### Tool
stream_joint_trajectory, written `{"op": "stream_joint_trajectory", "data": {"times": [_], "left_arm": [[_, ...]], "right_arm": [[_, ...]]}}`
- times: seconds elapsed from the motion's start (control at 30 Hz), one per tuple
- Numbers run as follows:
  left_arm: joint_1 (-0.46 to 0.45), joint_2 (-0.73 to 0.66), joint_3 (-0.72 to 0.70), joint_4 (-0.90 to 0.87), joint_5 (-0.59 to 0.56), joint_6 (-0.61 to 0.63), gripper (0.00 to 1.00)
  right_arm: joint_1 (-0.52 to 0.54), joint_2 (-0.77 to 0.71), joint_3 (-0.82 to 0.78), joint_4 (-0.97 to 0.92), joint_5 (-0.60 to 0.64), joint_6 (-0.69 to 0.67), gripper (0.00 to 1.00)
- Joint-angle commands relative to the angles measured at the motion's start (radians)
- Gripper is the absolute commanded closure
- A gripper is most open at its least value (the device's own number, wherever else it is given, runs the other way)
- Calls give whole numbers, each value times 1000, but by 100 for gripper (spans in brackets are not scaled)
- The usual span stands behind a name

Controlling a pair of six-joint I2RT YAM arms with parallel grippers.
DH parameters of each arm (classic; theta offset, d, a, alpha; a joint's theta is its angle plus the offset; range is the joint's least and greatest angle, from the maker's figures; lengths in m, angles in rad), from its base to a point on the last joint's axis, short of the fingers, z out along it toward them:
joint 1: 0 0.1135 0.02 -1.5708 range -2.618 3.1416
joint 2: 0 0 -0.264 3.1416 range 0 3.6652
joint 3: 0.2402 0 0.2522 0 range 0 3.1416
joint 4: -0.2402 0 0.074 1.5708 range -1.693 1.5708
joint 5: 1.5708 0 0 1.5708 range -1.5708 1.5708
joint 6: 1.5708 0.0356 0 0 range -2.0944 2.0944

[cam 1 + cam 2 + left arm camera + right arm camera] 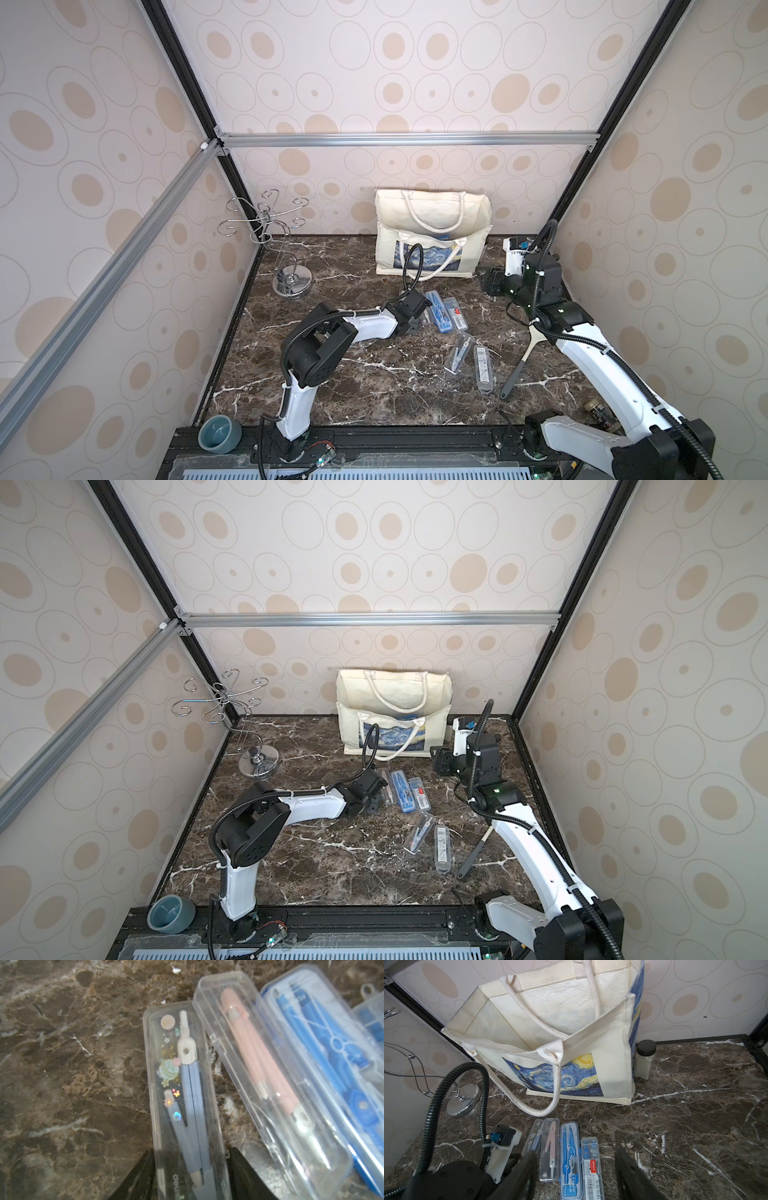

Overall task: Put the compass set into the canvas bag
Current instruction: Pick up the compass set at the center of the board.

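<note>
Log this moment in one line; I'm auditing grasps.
left gripper: closing on grey-blue compass case, lying on table | right gripper: open, empty | canvas bag: upright, mouth open

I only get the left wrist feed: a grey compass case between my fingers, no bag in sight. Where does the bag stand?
Observer: The bag stands upright at the back edge of the table, beyond your grey compass case.
Operator: Is its mouth open?
Observer: Yes, it gapes upward.
Operator: And the right side?
Observer: The right end effector hangs open and empty near the bag's right front corner.
</note>
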Motion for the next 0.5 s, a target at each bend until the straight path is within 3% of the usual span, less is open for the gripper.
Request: {"op": "stream_joint_trajectory", "data": {"times": [0.0,0.27,0.47], "left_arm": [[-4,8,-32,-31,1,-17,48],[-3,-73,-131,81,-17,-8,55],[-4,-159,-229,192,-32,24,56]], "right_arm": [[1,-19,-14,29,-8,20,39],[1,1,-15,41,-24,33,39],[3,30,-19,52,-48,42,39]]}}
